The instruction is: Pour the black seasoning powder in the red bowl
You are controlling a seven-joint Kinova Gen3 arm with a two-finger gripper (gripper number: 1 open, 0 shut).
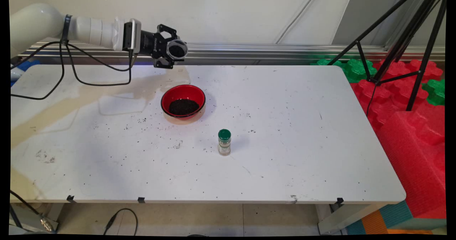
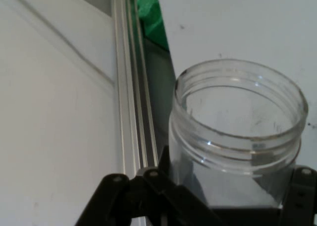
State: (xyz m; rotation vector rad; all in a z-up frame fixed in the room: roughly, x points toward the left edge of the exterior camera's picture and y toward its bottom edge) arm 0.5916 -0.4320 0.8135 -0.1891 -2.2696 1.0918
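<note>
Up at the far left, the gripper (image 1: 170,51) holds a clear jar (image 2: 237,132) clamped between its fingers, mouth up and somewhat tilted above the desk's (image 1: 285,126) far edge. In the hand view the jar's threaded mouth is open, with no lid on it, and nothing shows inside. Just nearer than the gripper, a red bowl (image 1: 183,101) sits on the desk with dark grains heaped in it. Nearer again and a little right, well apart from the bowl, a small spice bottle (image 1: 224,142) with a green cap stands upright. Dark specks lie scattered over the desk around both. Beyond the desk's right edge are red and green foam blocks (image 1: 406,126) and a black tripod (image 1: 409,36).
</note>
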